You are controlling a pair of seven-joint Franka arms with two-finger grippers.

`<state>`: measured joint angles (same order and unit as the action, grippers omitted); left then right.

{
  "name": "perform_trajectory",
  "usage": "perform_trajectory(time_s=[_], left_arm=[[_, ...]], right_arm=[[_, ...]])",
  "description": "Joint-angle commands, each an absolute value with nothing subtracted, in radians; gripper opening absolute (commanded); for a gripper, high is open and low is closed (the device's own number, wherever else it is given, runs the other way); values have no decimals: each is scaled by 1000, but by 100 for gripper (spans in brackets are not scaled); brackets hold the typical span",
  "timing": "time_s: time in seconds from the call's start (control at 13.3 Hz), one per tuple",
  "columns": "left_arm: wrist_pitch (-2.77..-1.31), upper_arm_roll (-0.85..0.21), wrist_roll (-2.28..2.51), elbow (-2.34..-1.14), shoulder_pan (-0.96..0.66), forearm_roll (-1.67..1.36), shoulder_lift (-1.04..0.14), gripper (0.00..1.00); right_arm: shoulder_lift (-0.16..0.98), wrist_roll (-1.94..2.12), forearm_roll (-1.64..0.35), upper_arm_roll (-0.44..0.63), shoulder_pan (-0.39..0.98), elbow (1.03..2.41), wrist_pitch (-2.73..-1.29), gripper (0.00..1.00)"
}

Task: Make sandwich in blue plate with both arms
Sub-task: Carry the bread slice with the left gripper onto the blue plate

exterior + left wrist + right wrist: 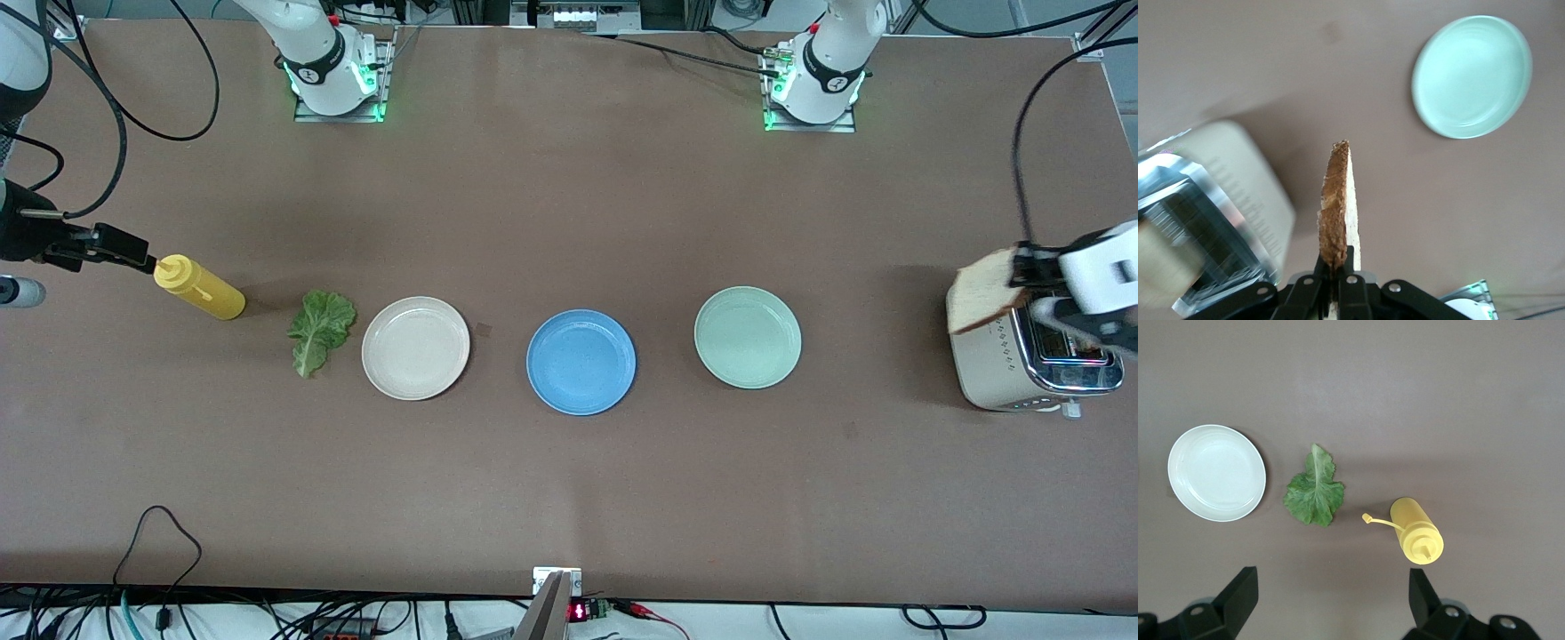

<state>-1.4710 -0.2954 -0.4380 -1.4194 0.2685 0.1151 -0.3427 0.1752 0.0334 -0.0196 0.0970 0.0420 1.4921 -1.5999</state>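
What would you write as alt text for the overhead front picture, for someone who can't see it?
The left gripper holds a bread slice above a toaster at one end of a brown table. A cream plate, blue plate and green plate sit in a row, with a lettuce leaf and yellow bottle near the open right gripper.
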Motion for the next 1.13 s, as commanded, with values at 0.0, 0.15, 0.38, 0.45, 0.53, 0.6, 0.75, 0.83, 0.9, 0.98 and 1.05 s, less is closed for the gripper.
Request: perform_trajectory(time_s=[0.0, 0.15, 0.38, 0.45, 0.53, 0.6, 0.75, 0.83, 0.9, 0.98, 1.05], left_arm=[[-1483, -314, -379, -1399, 186, 4, -437, 4], [-1560, -316, -324, -1402, 149, -136, -500, 1], [-1696, -316, -246, -1404, 92, -407, -578, 1], [-1748, -316, -244, -1404, 71, -475, -609, 1], [-1802, -316, -244, -1404, 45, -539, -630, 1], [-1862, -316, -245, -1404, 16, -625, -655, 1], [-1975, -316, -264, -1404, -35, -820, -702, 1], [-2027, -316, -285, -1405, -70, -868, -718, 0], [-2078, -316, -307, -1411, -96, -885, -739, 0], [-2126, -316, -336, -1411, -115, -909, -770, 0], [-2158, -316, -375, -1414, -153, -945, -787, 0]], right_arm=[[169, 25, -25, 95, 38, 1497, -1594, 100], [169, 25, -25, 95, 38, 1497, -1594, 100], [169, 23, -25, 95, 38, 1497, -1595, 100], [169, 23, -25, 95, 38, 1497, -1595, 100], [169, 23, -25, 97, 38, 1497, -1595, 100], [169, 21, -25, 97, 37, 1497, -1594, 100], [173, 25, -25, 98, 35, 1497, -1595, 100], [173, 25, -25, 100, 35, 1497, -1595, 100], [173, 25, -23, 100, 35, 1497, -1595, 100], [173, 25, -23, 100, 35, 1497, -1594, 100], [173, 23, -25, 100, 35, 1497, -1595, 100]])
